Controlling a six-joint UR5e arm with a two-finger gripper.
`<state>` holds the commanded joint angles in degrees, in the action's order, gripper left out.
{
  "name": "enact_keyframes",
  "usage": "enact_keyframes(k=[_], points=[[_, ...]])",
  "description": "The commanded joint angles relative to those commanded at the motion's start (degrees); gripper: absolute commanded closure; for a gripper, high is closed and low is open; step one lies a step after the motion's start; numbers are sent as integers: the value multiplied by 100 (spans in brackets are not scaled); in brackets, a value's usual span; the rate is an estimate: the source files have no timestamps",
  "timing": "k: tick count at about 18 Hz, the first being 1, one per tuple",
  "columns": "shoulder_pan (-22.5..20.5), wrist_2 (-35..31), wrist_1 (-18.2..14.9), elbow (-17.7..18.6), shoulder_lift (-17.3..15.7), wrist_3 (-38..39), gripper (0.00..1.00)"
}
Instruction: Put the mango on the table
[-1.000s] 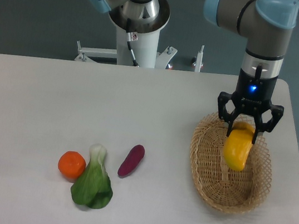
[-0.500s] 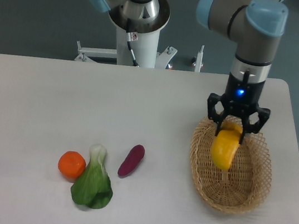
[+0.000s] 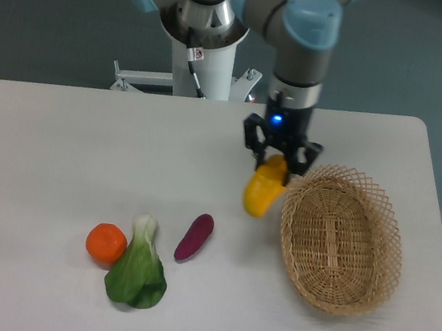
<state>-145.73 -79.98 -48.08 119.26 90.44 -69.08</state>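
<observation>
The mango (image 3: 263, 190) is a smooth yellow-orange oblong fruit hanging tilted from my gripper (image 3: 276, 164), which is shut on its upper end. It is held above the white table (image 3: 81, 153), just left of the wicker basket's rim. Its lower tip does not touch the table.
An oval wicker basket (image 3: 341, 238) stands at the right, empty. A small purple eggplant-like item (image 3: 194, 236), a green leafy vegetable (image 3: 137, 270) and a round orange (image 3: 105, 243) lie at the front left. The robot base (image 3: 202, 38) stands behind the table.
My gripper has carried the mango down from above the basket and to the left, past the basket's rim, to a spot over the table.
</observation>
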Motion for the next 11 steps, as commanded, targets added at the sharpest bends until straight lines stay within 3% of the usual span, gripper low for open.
enact_keyframes(k=[6,11], points=[[800,-9,17,254,114,395,44],[959,-131,53,256,491,413,42]])
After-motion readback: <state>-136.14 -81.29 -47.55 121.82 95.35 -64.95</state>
